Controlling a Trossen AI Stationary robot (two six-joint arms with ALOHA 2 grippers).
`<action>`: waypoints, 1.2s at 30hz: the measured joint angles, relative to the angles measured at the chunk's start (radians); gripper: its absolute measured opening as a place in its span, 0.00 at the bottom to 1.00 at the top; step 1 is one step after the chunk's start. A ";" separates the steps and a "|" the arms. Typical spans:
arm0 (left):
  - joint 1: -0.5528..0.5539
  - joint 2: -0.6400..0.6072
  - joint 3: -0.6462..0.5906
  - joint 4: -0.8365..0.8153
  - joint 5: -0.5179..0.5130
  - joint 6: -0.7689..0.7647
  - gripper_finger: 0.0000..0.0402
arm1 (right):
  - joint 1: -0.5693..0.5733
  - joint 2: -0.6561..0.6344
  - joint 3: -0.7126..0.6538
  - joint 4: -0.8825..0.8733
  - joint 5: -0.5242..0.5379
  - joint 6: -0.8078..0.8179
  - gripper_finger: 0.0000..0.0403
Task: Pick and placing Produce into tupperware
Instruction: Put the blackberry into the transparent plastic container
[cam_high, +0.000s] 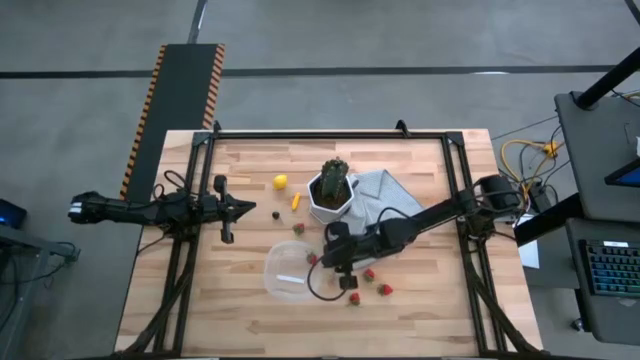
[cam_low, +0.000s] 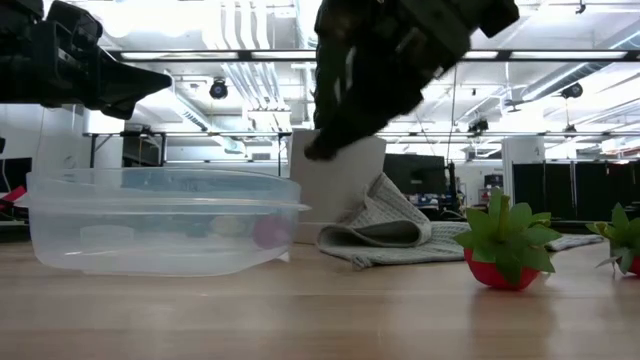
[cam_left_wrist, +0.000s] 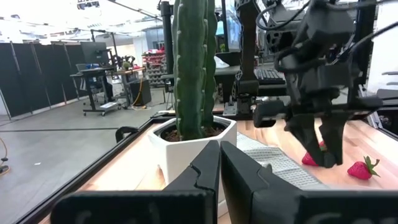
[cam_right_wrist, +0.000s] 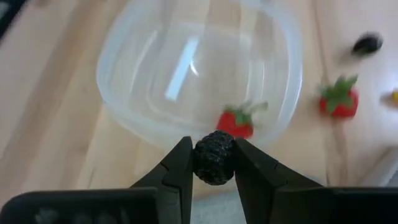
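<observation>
Already one strawberry (cam_right_wrist: 236, 122) inside tupperware (cam_high: 283, 272); right fingers (cam_right_wrist: 180, 165) gripping dark berry (cam_right_wrist: 214, 157) at tupperware's 3 o'clock rim; left fingers (cam_left_wrist: 208, 168) closed, empty; lemon (cam_high: 280, 182), other strawberries remaining on surface (cam_high: 430, 300).

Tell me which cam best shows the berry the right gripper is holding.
Right wrist view: the dark berry sits pinched in the right gripper, above the clear container. High view shows only the arm over that spot; the low and left wrist views don't show the berry clearly.
</observation>
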 joint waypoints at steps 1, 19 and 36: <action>0.000 0.000 0.000 0.000 0.000 0.000 0.00 | -0.003 -0.001 0.000 0.017 -0.003 -0.009 0.20; 0.000 0.001 0.000 0.000 0.000 0.001 0.00 | -0.026 0.193 0.231 -0.076 -0.085 -0.125 0.20; 0.000 0.000 0.000 0.000 0.000 0.001 0.00 | -0.029 0.272 0.317 -0.164 -0.109 -0.136 0.22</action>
